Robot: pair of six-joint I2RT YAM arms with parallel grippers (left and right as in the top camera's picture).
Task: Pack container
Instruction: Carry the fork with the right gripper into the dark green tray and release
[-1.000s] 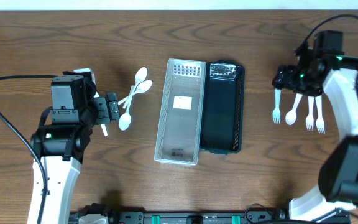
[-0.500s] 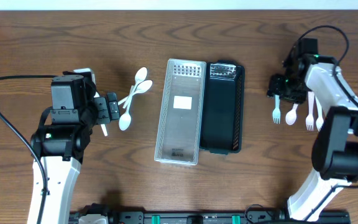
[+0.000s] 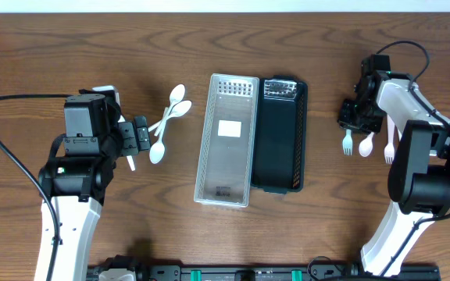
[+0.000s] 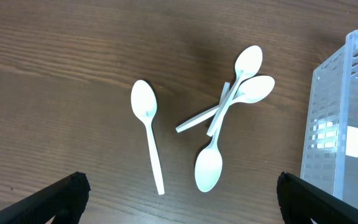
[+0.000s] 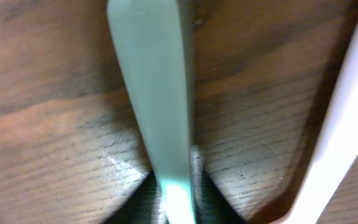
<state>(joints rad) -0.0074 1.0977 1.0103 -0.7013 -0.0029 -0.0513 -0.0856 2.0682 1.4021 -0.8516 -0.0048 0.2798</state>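
Note:
Several white plastic spoons (image 4: 208,169) lie loose on the wood, left of a clear slotted container (image 3: 226,183); a black container (image 3: 280,176) stands against its right side. My left gripper (image 4: 182,208) hangs open just short of the spoons (image 3: 166,125), its fingers (image 4: 64,194) wide apart and holding nothing. On the right, white forks (image 3: 366,144) and a spoon lie side by side. My right gripper (image 3: 355,117) is down on the leftmost fork (image 3: 348,142). In the right wrist view its dark jaws pinch that fork's handle (image 5: 157,106).
A spoon handle (image 5: 347,130) lies close to the right of the pinched one. The right arm (image 3: 412,125) arches over the fork group. A black cable (image 3: 6,148) loops at the left table edge.
The right gripper has dropped toward the forks' handle ends and shut on the leftmost fork. The left arm and the spoons have not moved.

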